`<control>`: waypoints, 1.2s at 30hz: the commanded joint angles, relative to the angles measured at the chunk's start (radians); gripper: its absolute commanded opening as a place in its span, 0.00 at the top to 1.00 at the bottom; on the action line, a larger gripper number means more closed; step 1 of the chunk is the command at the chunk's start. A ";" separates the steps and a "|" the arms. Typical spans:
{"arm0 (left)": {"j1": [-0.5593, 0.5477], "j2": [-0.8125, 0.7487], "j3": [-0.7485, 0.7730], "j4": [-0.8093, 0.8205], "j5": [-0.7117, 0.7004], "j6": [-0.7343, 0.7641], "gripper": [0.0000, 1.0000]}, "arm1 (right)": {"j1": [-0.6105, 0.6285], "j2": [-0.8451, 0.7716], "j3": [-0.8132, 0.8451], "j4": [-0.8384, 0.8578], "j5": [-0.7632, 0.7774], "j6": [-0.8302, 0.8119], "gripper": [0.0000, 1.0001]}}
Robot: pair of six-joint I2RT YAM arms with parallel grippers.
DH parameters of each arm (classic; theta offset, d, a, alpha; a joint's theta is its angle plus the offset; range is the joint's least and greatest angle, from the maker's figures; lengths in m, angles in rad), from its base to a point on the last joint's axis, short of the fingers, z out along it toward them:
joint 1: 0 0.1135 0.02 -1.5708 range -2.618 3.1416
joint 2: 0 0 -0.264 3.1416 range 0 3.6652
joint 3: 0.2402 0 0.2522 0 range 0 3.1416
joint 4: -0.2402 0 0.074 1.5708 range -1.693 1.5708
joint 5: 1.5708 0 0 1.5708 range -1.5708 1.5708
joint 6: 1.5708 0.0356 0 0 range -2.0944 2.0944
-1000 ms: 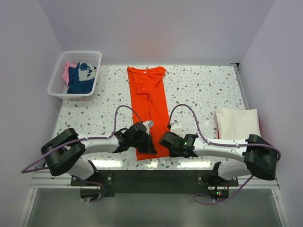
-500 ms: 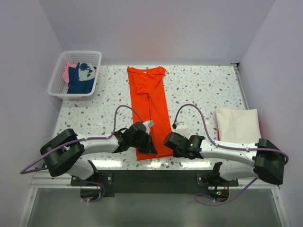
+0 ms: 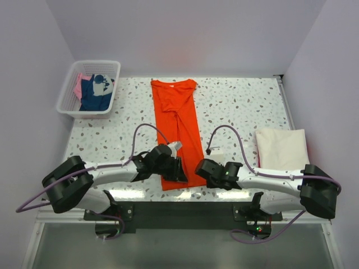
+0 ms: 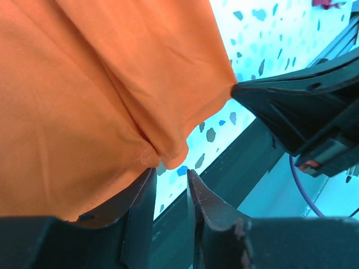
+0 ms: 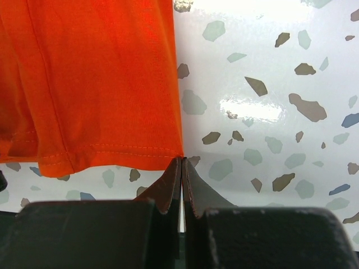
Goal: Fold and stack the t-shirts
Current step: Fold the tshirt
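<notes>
Both low: left arm (image 3: 112, 167) and right arm (image 3: 269, 179) converge on orange t-shirt (image 3: 178, 126).

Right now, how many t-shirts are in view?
4: orange one laid out mid-table, cream one folded at right, navy and pink in the basket; others may lie hidden beneath.

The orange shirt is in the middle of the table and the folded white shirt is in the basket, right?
No. The orange shirt is in the middle of the table, but the folded white shirt lies on the table's right side, outside the basket. The top view shows it.
</notes>
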 commanded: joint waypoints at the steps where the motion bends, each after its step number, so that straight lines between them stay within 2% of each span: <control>1: -0.007 -0.056 0.017 -0.030 -0.017 0.016 0.66 | 0.005 -0.002 -0.002 0.024 0.023 0.015 1.00; 4: -0.006 -0.109 0.014 -0.119 -0.076 0.010 0.66 | 0.005 -0.013 0.001 0.033 0.009 0.010 0.90; 5: -0.006 -0.143 0.013 -0.178 -0.095 0.008 0.67 | 0.005 -0.020 -0.002 0.033 0.003 0.010 0.81; 8: -0.003 -0.206 0.005 -0.303 -0.193 -0.008 0.71 | 0.005 -0.065 -0.001 0.019 0.000 0.009 0.62; 13: -0.003 -0.277 -0.024 -0.386 -0.261 -0.022 0.71 | 0.002 -0.140 0.010 -0.012 0.001 0.001 0.61; 17: -0.003 -0.289 -0.073 -0.404 -0.262 -0.041 0.72 | -0.006 -0.119 0.013 -0.016 0.017 -0.009 0.62; 20: -0.003 -0.322 -0.114 -0.395 -0.256 -0.074 0.66 | -0.029 -0.106 -0.002 0.011 0.001 -0.025 0.62; 25: -0.003 -0.359 -0.141 -0.383 -0.259 -0.104 0.60 | -0.143 -0.116 -0.053 0.123 -0.110 -0.089 0.63; 30: -0.003 -0.384 -0.171 -0.309 -0.247 -0.117 0.53 | -0.196 -0.096 -0.065 0.177 -0.198 -0.138 0.63; 36: -0.003 -0.340 -0.199 -0.280 -0.253 -0.153 0.55 | -0.196 -0.059 -0.093 0.228 -0.259 -0.126 0.66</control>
